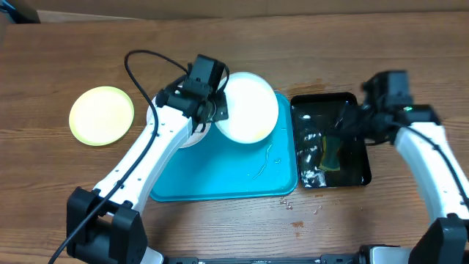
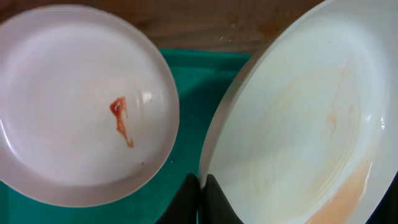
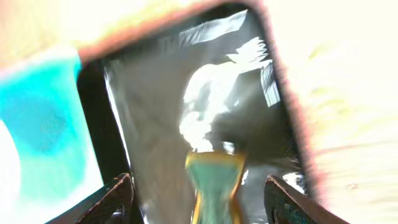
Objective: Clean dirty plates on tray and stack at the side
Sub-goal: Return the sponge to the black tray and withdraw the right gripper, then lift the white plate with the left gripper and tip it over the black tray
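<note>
The left gripper point(image 2: 200, 186) has its two dark fingers pressed together on the near rim of a white round plate point(image 2: 298, 124), which it holds tilted above the turquoise-blue rectangular plastic tray point(image 2: 193, 81). The plate's face carries only faint orange streaks and a pale smudge towards its lower edge. Just beside it, a second white round plate point(image 2: 87, 106) lies flat at the tray's far left corner, with a small brown-red smear near its centre. Beyond that, a pale green-rimmed round plate point(image 1: 102, 115) sits alone on the wooden table point(image 1: 58, 169), well apart from the tray. On the other side, the right gripper point(image 1: 352, 121) hangs over a glossy black rectangular tray point(image 1: 355, 172). Its fingers point(image 3: 118, 199) are spread wide, and a green-and-yellow sponge point(image 3: 214, 180) sits blurred between them.
</note>
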Tool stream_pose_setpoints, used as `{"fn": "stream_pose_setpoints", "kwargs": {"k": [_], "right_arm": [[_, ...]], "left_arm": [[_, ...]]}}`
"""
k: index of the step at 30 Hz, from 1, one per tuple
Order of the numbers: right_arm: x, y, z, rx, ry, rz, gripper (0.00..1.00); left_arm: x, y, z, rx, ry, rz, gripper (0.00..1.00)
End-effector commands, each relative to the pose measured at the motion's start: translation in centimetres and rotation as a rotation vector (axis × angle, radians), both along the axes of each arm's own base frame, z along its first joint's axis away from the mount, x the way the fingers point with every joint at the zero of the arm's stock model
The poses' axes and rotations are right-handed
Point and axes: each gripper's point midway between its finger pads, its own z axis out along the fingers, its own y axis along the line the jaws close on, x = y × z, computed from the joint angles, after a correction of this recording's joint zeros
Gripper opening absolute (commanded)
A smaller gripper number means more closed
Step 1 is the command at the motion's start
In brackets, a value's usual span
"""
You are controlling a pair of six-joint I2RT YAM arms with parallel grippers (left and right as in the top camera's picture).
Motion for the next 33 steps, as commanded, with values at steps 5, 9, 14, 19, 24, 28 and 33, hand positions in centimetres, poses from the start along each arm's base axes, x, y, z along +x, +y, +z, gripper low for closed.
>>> {"fn": "stream_pose_setpoints", "kwargs": {"k": [5,9,14,19,24,28,33], "right_arm": [[2.1,-9.7,3.2,-0.084,-0.132,-0.285,1.00],[0.8,-14.3,3.2,-0.154,-0.121,-0.411,1.00],[0.2,-15.9,3.2,-0.157,-0.117,-0.457,1.00],[0.2,-15.9,3.2,-0.157,-0.117,-0.457,1.00],[0.2,-15.9,3.2,-0.157,-0.117,-0.457,1.00],[0.2,-15.9,3.2,-0.157,-0.117,-0.457,1.00],[0.2,-15.9,3.2,-0.157,-0.117,-0.457,1.00]], "left_arm": [[1.9,-4.5,5.1,-0.046,-0.187,-0.145,0.04],[2.2,-7.6,6.4,-0.054,-0.274,-0.226,0.04],[2.3,-10.4,8.2,-0.016,-0.394,-0.261,0.04],[2.4,-12.1,9.7,0.064,-0.506,-0.272,0.04],[2.9,-13.2,11.6,0.146,-0.622,-0.307,0.04],[2.9,-14.8,13.1,0.206,-0.711,-0.375,0.04],[2.6,-16.4,14.1,0.330,-0.793,-0.426,0.04]]}}
